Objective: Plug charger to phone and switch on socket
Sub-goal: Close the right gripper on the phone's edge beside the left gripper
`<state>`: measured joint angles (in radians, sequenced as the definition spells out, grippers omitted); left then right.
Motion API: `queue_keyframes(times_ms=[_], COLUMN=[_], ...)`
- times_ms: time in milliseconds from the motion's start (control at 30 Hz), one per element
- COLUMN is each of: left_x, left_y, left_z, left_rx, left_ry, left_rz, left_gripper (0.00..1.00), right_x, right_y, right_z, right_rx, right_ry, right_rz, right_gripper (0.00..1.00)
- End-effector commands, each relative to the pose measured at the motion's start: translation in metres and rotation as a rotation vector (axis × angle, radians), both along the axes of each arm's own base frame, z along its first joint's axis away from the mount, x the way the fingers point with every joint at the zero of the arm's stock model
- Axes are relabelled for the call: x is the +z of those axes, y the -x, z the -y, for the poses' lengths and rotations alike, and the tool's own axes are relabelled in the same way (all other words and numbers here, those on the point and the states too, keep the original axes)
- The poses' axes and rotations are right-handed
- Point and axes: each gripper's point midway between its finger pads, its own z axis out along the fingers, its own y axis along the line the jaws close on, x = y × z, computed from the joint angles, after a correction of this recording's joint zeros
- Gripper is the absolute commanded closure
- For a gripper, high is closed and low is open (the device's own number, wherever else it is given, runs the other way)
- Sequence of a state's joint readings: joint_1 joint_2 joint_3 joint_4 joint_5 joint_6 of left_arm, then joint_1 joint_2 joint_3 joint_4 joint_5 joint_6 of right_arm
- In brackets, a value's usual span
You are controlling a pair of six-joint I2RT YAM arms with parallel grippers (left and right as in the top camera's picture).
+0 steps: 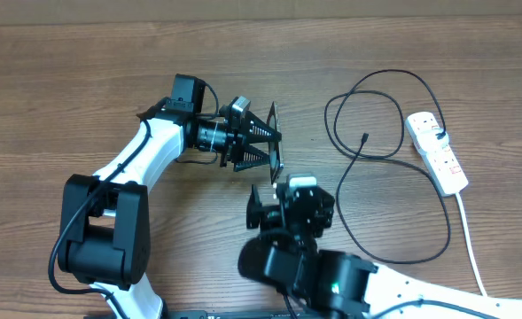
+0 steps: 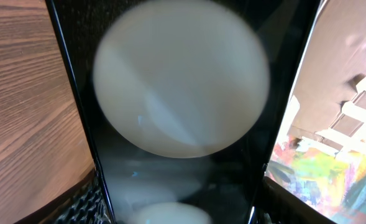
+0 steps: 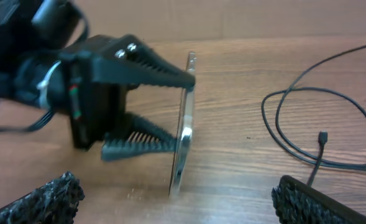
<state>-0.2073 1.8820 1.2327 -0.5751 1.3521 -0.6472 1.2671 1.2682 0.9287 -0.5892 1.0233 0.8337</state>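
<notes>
While the phone (image 3: 184,124) is pinched upright on its edge by the left hand (image 1: 274,140) at mid frame, the charger (image 1: 364,138) tip is seen lying to its right on the bench (image 1: 66,71), nearer the wide-spread, empty right hand (image 3: 176,199).

No text is legible on the phone (image 2: 183,93) or the socket (image 1: 438,151).

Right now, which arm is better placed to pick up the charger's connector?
Probably right. The right end effector is open and empty, and the charger connector lies on its side of the table. The left end effector is shut on the phone, held on edge.
</notes>
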Motion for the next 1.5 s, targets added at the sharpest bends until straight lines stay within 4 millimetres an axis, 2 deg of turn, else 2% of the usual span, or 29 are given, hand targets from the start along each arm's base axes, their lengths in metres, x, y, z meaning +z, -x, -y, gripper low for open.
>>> queue_keyframes(times_ms=[0, 167, 267, 367, 767, 1000, 1100, 1233, 1467], left_x=[0.015, 0.015, 0.015, 0.016, 0.018, 0.018, 0.018, 0.018, 0.018], left_y=[-0.004, -0.004, -0.004, -0.003, -0.002, -0.002, -0.002, -0.002, -0.002], left_z=[0.001, 0.001, 0.001, 0.001, 0.001, 0.001, 0.001, 0.001, 0.001], left_rx=[-0.019, -0.019, -0.019, -0.022, -0.025, -0.025, -0.025, -0.025, -0.025], left_ry=[0.065, 0.065, 0.065, 0.073, 0.082, 0.082, 0.082, 0.082, 0.082], left_rz=[0.027, 0.027, 0.027, 0.025, 0.023, 0.023, 0.023, 0.023, 0.023], left_gripper=[0.41, 0.41, 0.4, 0.41, 0.4, 0.41, 0.41, 0.41, 0.4], right_x=[-0.011, -0.02, -0.02, -0.023, -0.048, -0.038, -0.037, -0.037, -0.037], right_y=[-0.015, -0.035, -0.043, -0.047, -0.061, -0.07, -0.071, -0.071, -0.071], right_z=[0.0, -0.023, -0.029, -0.026, -0.018, -0.016, -0.017, -0.017, -0.017], right_rx=[-0.003, 0.166, 0.228, 0.225, 0.142, 0.092, 0.092, 0.092, 0.092], right_ry=[-0.004, 0.021, 0.006, 0.0, 0.094, 0.081, 0.072, 0.072, 0.072], right_rz=[-0.045, -0.112, -0.132, -0.148, -0.15, -0.089, -0.083, -0.084, -0.083], right_gripper=[0.0, 0.0, 0.05, 0.1, 0.18, 0.2, 0.29, 0.51, 0.68])
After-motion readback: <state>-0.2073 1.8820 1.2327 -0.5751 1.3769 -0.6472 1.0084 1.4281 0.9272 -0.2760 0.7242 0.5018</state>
